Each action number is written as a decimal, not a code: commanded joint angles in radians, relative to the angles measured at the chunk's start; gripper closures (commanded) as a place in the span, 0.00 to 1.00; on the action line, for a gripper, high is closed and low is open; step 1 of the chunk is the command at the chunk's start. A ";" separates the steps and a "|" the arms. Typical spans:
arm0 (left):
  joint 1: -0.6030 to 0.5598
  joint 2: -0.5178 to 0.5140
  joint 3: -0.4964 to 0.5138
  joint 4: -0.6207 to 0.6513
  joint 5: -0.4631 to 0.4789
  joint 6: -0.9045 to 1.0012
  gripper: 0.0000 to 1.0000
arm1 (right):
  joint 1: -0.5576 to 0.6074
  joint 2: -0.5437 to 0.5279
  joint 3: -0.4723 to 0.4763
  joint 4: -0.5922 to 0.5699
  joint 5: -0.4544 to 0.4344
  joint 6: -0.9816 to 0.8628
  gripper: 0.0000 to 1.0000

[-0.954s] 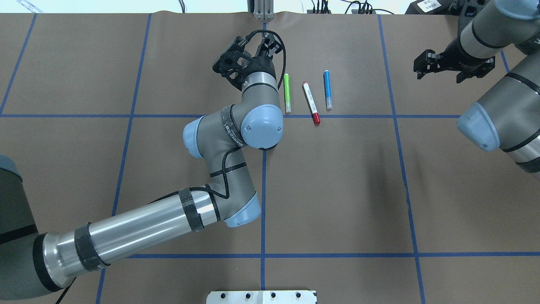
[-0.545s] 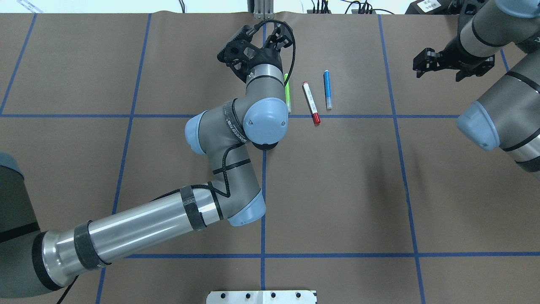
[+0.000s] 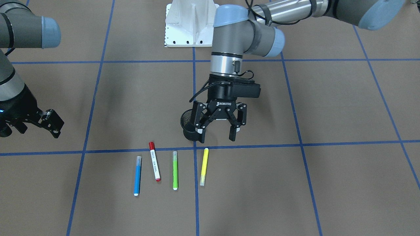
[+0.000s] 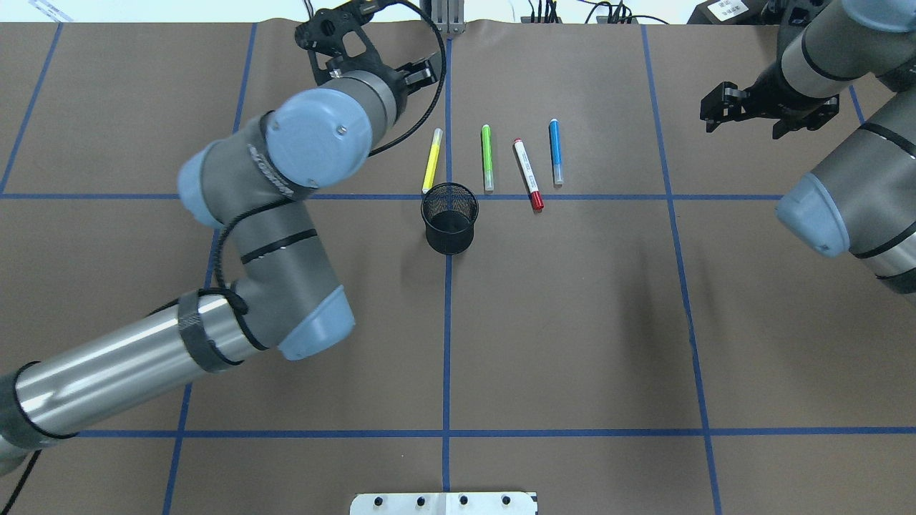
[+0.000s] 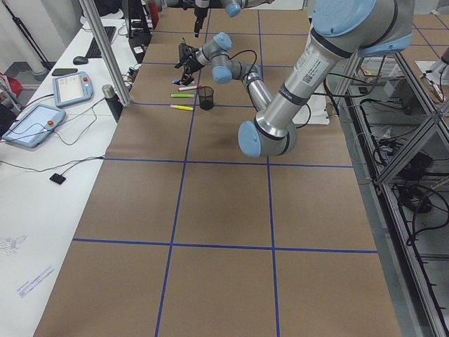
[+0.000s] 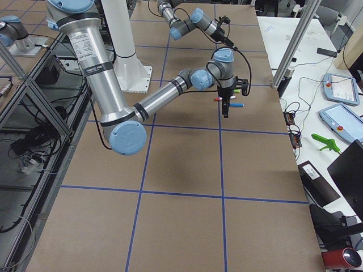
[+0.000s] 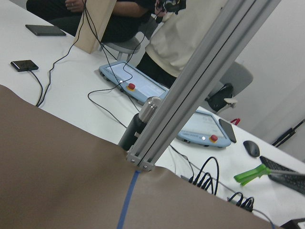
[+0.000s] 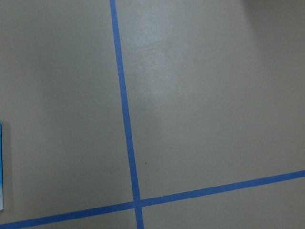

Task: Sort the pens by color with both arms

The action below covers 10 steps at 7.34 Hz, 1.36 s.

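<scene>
Four pens lie side by side on the brown table: yellow, light green, white with a red cap and blue. They also show in the front-facing view: yellow, green, red-capped, blue. My left gripper is open and empty, just short of the yellow pen's end; overhead it sits at the far table edge, left of the pens. My right gripper is open and empty, far right of the blue pen.
A black mesh cup stands upright at the near end of the yellow pen, on the centre blue tape line. The left arm's elbow hangs over the table left of the cup. An aluminium post stands at the far edge.
My left arm has swung left and toward the far edge, uncovering the yellow pen and the mesh cup. The pens and the right gripper have stayed put.
</scene>
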 commanded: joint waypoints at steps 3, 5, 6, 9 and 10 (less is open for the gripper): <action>-0.345 0.078 -0.171 0.494 -0.685 0.418 0.00 | 0.247 -0.150 -0.013 -0.014 0.269 -0.505 0.00; -0.491 0.102 -0.104 0.570 -0.831 0.710 0.00 | 0.330 -0.299 -0.031 0.012 0.256 -0.552 0.00; -0.538 0.110 -0.050 0.571 -0.879 0.810 0.00 | 0.342 -0.335 -0.037 0.014 0.254 -0.566 0.00; -0.621 0.197 0.013 0.570 -0.901 1.063 0.00 | 0.405 -0.416 -0.051 0.014 0.257 -0.697 0.00; -0.652 0.211 0.032 0.578 -0.950 1.132 0.00 | 0.431 -0.421 -0.057 0.014 0.256 -0.739 0.00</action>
